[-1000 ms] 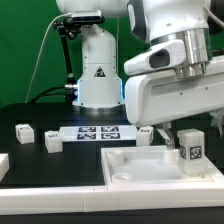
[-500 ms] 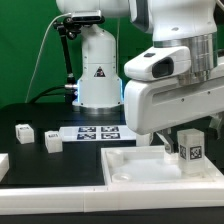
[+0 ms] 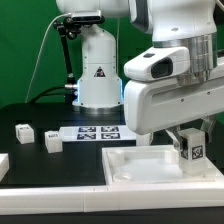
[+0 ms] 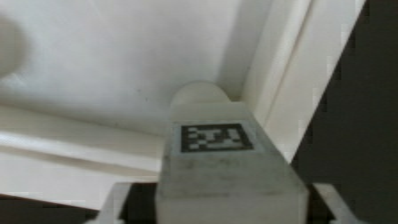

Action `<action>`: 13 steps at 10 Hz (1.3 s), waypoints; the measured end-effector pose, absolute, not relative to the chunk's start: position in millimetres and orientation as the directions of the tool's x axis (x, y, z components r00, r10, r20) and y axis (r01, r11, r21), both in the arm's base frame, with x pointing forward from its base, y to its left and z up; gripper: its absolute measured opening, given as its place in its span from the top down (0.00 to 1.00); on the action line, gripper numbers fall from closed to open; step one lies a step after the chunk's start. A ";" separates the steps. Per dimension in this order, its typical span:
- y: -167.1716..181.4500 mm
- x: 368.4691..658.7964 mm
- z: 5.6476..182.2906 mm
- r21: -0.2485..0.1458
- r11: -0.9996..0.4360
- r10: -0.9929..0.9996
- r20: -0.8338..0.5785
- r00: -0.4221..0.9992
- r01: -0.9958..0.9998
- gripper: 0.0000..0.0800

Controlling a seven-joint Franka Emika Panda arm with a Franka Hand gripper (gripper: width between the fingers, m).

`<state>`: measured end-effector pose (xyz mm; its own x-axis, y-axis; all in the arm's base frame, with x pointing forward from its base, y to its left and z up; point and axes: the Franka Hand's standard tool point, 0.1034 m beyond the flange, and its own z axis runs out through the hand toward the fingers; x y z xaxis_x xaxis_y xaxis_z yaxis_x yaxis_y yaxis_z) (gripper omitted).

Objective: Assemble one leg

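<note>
My gripper point(image 3: 189, 133) is shut on a white leg block point(image 3: 191, 148) with a black-and-white tag on its face. It holds the leg at the near right corner of the large white square base point(image 3: 135, 168). In the wrist view the leg point(image 4: 217, 150) fills the middle between my fingers point(image 4: 128, 203), tag up, pointing at the base's corner rim point(image 4: 267, 70). Two more small white legs lie on the table at the exterior view's left point(image 3: 23, 131) point(image 3: 52, 143).
The marker board point(image 3: 95, 133) lies flat on the black table behind the base. The robot's white pedestal point(image 3: 97, 70) stands behind it. Another white part point(image 3: 3, 164) shows at the exterior view's left edge.
The arm has barely moved, and the gripper has closed on the leg. The loose legs have not moved; the base has shifted slightly right.
</note>
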<state>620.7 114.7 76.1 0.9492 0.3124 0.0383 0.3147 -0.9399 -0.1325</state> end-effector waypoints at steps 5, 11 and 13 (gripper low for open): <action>114.2 621.1 74.4 -0.140 -0.962 -0.234 -0.028 0.972 -0.236 0.63; 114.4 621.0 73.4 -0.114 -0.530 -0.834 -0.107 0.541 -0.840 0.63; 114.6 620.6 73.5 -0.101 -0.423 -0.891 -0.134 0.434 -0.900 0.63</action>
